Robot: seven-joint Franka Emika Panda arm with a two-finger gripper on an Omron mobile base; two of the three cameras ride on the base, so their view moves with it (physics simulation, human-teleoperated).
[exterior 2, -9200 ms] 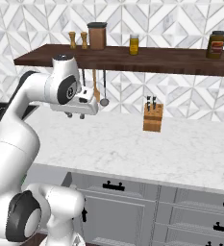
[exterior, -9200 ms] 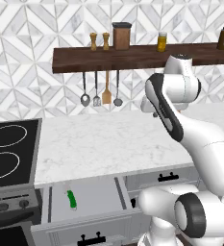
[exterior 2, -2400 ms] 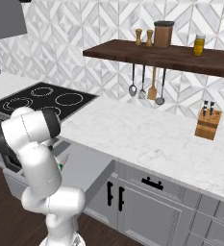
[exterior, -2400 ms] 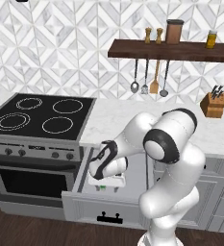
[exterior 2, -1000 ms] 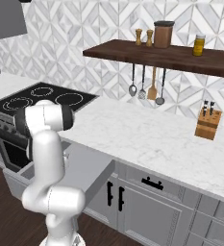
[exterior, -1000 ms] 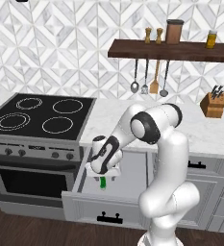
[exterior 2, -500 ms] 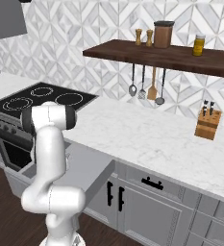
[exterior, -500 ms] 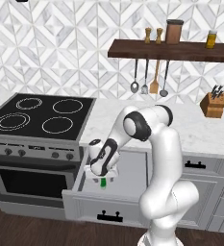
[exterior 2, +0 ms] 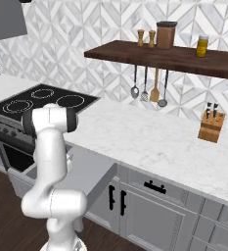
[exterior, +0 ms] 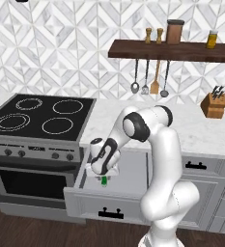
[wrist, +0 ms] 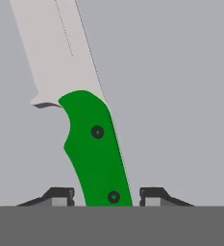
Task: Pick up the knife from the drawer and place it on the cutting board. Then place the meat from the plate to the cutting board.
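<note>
Reaching down into the wide light-grey cabinet drawer (exterior: pixel 85 202), pulled out below the white marble counter (exterior 2: pixel 149 142), the two-finger gripper (exterior: pixel 103 176) hangs over the slim knife with a bright green handle and pale silvery blade (wrist: pixel 87 120). Seen from the hand, its dark fingertips (wrist: pixel 60 195) stand spread at either side of the handle's butt, not touching it. The knife lies flat on the drawer's pale floor, blade toward 11 o'clock there.

The knife (wrist: pixel 87 120) lies flat on the pale floor of the open drawer (exterior: pixel 85 205). Its handle is bright green with two dark rivets, its blade pale, perhaps silvery.
</note>
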